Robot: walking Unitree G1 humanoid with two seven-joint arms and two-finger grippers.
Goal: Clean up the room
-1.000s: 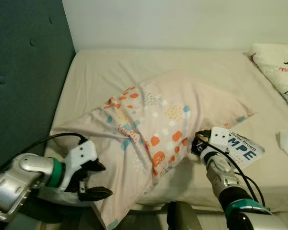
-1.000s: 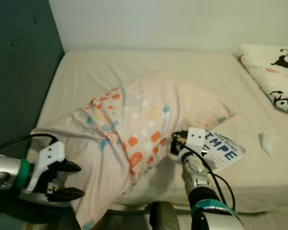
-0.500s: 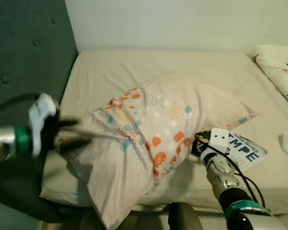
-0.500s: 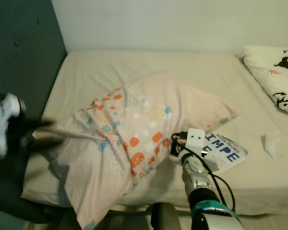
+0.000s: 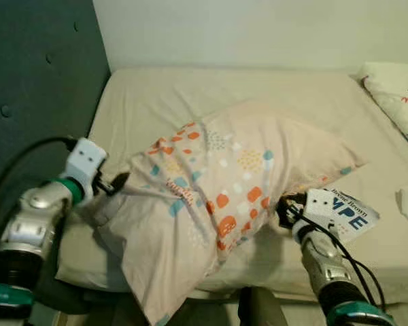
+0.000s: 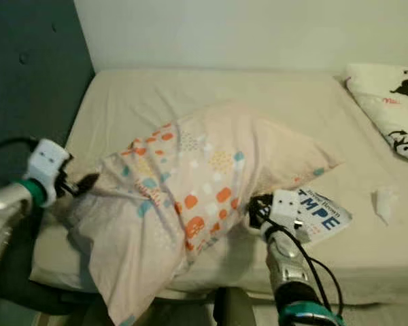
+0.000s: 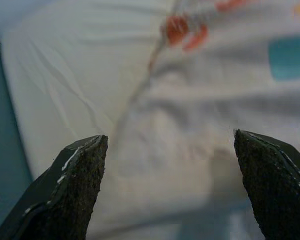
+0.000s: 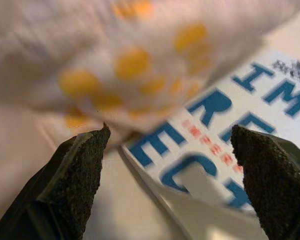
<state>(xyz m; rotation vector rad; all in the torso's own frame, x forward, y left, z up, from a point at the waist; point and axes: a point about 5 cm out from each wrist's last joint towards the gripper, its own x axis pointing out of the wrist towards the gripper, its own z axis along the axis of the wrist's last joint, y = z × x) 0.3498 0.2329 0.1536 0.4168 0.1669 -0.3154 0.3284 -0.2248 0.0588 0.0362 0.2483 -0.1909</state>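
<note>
A pale pink pillow (image 5: 224, 183) with orange, teal and yellow spots lies slantwise on the bed (image 5: 190, 95). My left gripper (image 5: 117, 182) is at the pillow's left corner. In the left wrist view its fingers (image 7: 75, 190) stand wide apart, open, with pillow fabric (image 7: 200, 125) ahead of them. My right gripper (image 5: 284, 209) is at the pillow's lower right edge, beside a white book (image 5: 350, 210) with blue letters. It is open too, facing the pillow's hem (image 8: 115, 60) and the book cover (image 8: 225, 150).
A dark teal padded wall (image 5: 34, 81) runs along the bed's left side. A white pillow with a cartoon print (image 5: 398, 95) lies at the back right. A crumpled tissue (image 5: 406, 202) sits near the right edge. A dark object (image 5: 258, 309) stands below the bed's front edge.
My left arm has moved back from the bed's front left corner to the pillow's left corner, and the pillow's left part is bunched up. My right gripper stayed at the pillow's hem.
</note>
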